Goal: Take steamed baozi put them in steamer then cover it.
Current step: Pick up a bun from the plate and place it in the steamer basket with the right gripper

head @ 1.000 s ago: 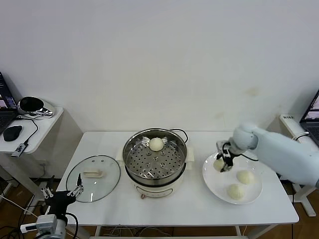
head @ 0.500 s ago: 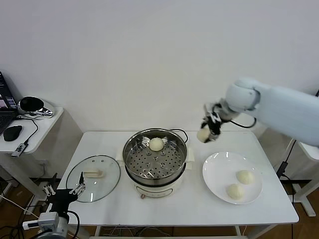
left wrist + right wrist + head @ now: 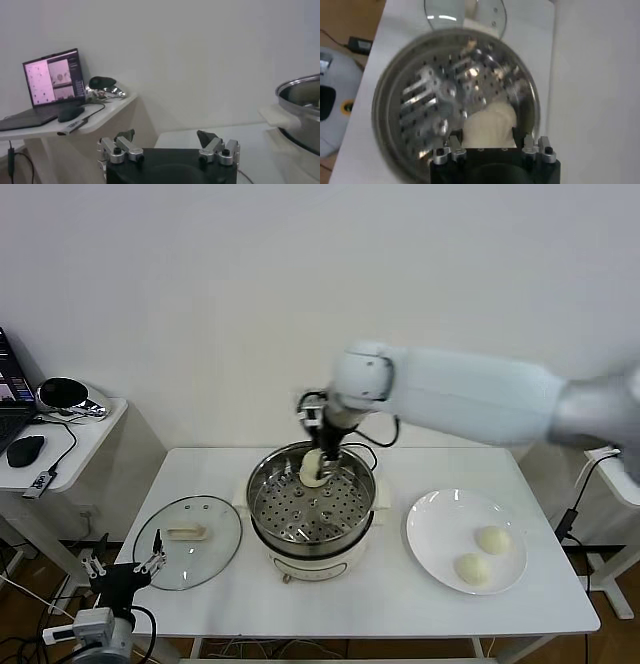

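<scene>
Our right end effector grips a soft, light cream-white dough bun by its sides over the shiny round steel steamer pot's far rim; our left end effector waits open.

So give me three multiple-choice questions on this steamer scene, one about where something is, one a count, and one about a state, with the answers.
1. Where does the glass lid lie?
A. On the steamer
B. On the table, on the steamer's left
C. On the plate

2. How many baozi are on the white plate?
A. Two
B. Three
C. Four

3. What is the right gripper doing?
A. Parked and empty
B. Gripping the lid
C. Holding a baozi over the steamer

Answers: 1 B, lid flat beside the open pot. 2 A, two buns show. 3 C, its fingers clasp a bun above the perforated tray.
</scene>
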